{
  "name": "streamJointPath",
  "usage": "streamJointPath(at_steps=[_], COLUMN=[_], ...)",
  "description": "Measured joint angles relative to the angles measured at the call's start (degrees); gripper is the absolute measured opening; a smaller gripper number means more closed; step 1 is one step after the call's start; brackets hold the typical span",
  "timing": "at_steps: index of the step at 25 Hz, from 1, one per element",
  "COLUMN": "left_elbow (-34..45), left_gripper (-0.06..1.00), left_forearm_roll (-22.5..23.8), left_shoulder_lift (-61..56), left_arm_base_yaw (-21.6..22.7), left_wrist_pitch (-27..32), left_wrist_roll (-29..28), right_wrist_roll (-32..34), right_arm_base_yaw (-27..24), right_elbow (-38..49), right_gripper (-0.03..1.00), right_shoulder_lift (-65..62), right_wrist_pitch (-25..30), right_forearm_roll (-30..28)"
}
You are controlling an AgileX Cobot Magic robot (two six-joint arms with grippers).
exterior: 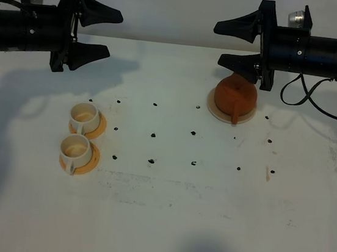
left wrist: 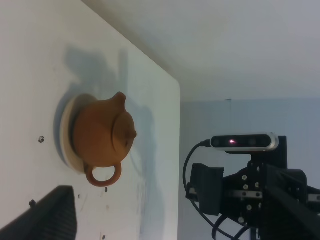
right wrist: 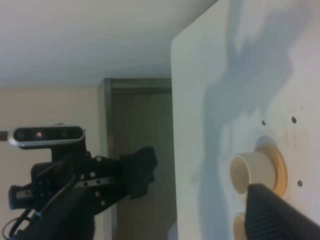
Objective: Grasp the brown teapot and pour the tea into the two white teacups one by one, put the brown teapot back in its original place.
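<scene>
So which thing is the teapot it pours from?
Toward the back right of the white table lies a flat round beige coaster. The squat reddish-brown clay teapot sits on it, far darker than the two small white cups at left.

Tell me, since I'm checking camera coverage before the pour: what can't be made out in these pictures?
- High view: the right end effector covers the far edge of the teapot.
- All views: the lid hides how much tea is inside.
- Right wrist view: one cup is cut off by the picture edge and a dark finger.
- Left wrist view: neither cup is in frame.
</scene>
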Motion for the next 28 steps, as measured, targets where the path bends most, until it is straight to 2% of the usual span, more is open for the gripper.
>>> streamJointPath(at_steps=[17, 24, 28], left_elbow=[0.0, -1.3, -3.5], left_gripper=[0.70, 0.66, 0.62], left_forearm_roll=[-0.1, 0.6, 6.6], left_shoulder_lift=[0.0, 0.0, -1.4], left_arm_base_yaw=[0.0, 0.1, 0.1], left_wrist_pitch=[0.7, 2.2, 2.2], left_wrist_roll=[0.7, 10.7, 16.3], right_wrist_roll=[-2.0, -8.3, -11.7], right_arm_base_yaw=[0.0, 0.0, 0.0], right_elbow=[0.0, 0.0, 0.0], right_gripper=[0.61, 0.59, 0.59], right_shoulder_lift=[0.0, 0.0, -1.6], right_wrist_pitch=[0.0, -1.1, -5.4], right_forearm_roll=[0.0, -0.5, -3.7])
